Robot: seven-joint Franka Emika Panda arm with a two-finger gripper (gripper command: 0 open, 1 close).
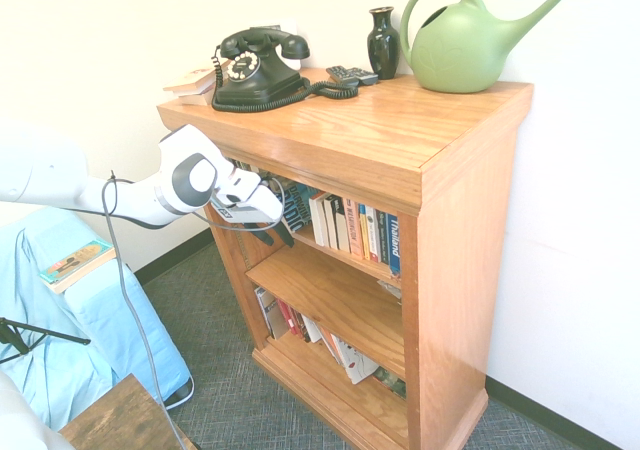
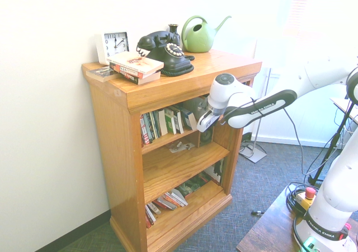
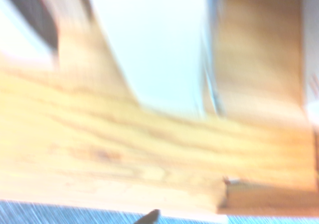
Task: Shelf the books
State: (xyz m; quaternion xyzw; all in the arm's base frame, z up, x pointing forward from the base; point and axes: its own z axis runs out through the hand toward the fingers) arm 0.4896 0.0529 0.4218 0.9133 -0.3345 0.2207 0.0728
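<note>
The wooden bookcase (image 1: 455,230) already holds upright books (image 1: 342,226) on its upper shelf and leaning ones below; the gripper (image 1: 281,244) is open at the upper row; the stacked books (image 2: 136,65) on top and one paperback (image 1: 78,266) on blue cloth (image 1: 125,315) probably remain to shelve

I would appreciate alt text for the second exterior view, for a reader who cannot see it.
A white robot arm reaches in from the right toward the upper shelf of a wooden bookcase holding books on two levels. On top stand a clock, stacked books, a black telephone and a green watering can.
</note>
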